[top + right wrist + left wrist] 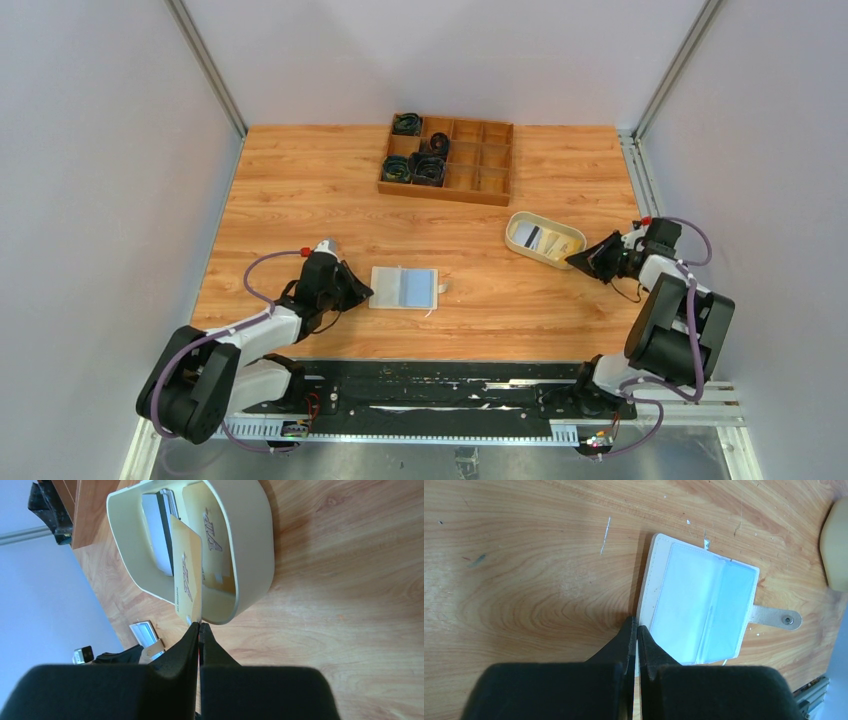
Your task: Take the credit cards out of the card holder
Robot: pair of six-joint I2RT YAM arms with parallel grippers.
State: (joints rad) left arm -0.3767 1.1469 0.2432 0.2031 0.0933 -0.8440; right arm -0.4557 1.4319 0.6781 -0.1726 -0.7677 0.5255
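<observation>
The card holder point(404, 287) lies open and flat on the table, its pale blue inner pockets point(701, 607) facing up and its snap tab point(776, 617) sticking out to the right. My left gripper point(637, 623) is shut, with its tips down on the holder's left edge. My right gripper point(199, 624) is shut on the corner of a yellow credit card point(186, 580), which stands on edge over the near rim of the cream tray point(252, 555). More credit cards lie inside that tray: a yellow one point(216, 540) and a greyish one point(155, 525).
A brown wooden compartment box point(446, 158) with dark bundles in its left cells stands at the back of the table. The cream tray point(520, 225) sits right of centre. Grey walls close in both sides, and a black rail runs along the near edge.
</observation>
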